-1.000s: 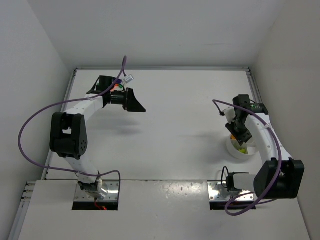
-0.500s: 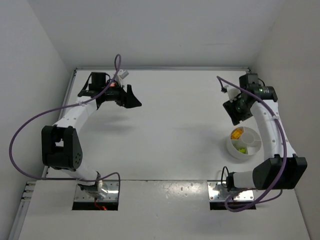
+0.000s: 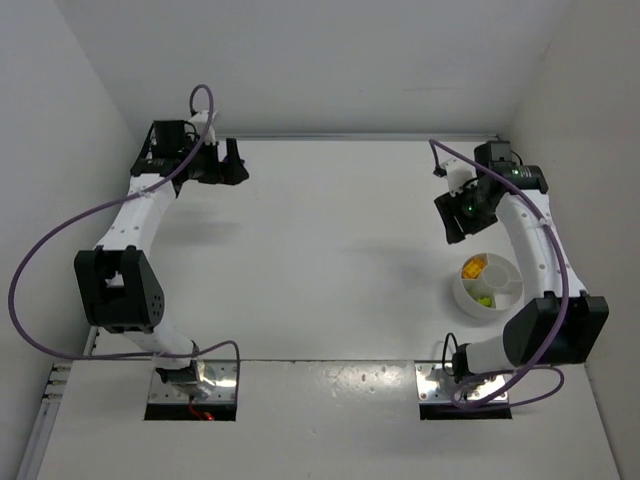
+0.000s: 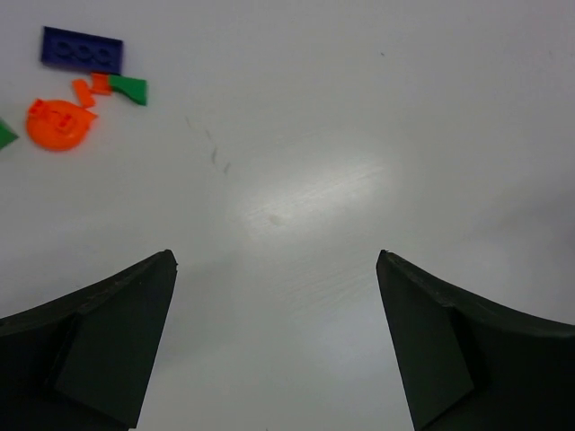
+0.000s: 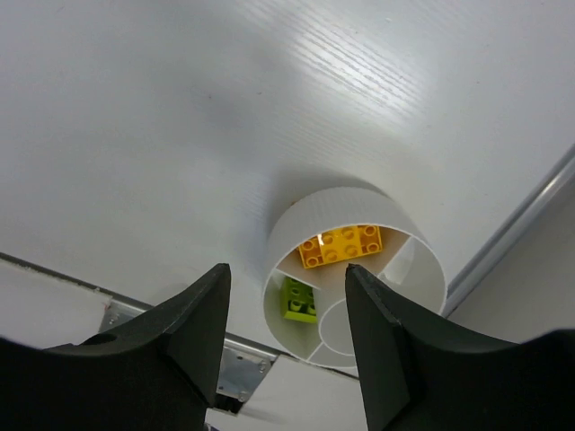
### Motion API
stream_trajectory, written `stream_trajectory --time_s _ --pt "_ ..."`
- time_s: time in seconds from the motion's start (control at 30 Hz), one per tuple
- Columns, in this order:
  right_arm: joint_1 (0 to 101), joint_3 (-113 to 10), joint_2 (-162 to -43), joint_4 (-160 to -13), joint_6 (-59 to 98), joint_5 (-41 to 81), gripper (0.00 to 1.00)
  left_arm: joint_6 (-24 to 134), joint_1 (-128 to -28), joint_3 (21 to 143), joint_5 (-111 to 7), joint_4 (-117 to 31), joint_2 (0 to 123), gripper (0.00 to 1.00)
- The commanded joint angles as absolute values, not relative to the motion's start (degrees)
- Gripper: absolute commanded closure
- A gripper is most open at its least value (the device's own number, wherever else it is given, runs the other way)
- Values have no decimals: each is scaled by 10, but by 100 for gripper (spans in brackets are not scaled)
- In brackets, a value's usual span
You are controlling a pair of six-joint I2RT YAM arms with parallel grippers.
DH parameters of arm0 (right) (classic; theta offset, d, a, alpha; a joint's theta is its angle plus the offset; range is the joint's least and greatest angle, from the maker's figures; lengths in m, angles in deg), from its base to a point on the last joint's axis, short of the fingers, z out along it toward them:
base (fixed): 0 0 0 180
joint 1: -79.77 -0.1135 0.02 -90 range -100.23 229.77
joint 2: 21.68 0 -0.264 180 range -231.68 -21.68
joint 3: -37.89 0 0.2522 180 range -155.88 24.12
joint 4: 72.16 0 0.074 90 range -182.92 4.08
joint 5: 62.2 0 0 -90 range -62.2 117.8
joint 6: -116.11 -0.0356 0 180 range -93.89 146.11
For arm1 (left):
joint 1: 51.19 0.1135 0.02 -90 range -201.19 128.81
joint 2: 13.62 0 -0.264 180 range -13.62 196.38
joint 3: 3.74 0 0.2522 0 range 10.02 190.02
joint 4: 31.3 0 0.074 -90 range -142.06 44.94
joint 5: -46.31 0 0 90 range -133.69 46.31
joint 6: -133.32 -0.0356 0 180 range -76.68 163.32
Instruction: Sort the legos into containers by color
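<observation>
Two plastic pieces, a yellow-orange brick (image 5: pixel 341 245) and a lime-green brick (image 5: pixel 300 298), lie in separate compartments of the small round white divided dish (image 5: pixel 296 224). The dish sits near the white table's (image 3: pixel 330 250) right edge, toward its near side. The right gripper (image 5: pixel 286 269) hangs beyond the dish's far side, jaws apart and empty. At the far left corner the left gripper (image 4: pixel 276 260) hovers with fingers spread wide, holding nothing. A dark blue flat plate (image 4: pixel 82 49), an orange round piece (image 4: pixel 59 123), a green wedge (image 4: pixel 128 88) and red-orange bits (image 4: pixel 94 87) lie loose there. A broad stretch of tabletop separates the arms.
</observation>
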State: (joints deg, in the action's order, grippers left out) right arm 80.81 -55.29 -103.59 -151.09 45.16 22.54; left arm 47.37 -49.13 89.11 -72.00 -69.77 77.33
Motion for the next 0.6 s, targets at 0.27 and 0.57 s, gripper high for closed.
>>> stream_trajectory --time_s 0.27,0.57 --pt "812 -486 -994 -1443 408 161 46 516 -428 1146 -471 -747 1022 0" --pt "812 -462 -983 -1421 385 155 46 586 -447 1270 -326 -747 1162 10"
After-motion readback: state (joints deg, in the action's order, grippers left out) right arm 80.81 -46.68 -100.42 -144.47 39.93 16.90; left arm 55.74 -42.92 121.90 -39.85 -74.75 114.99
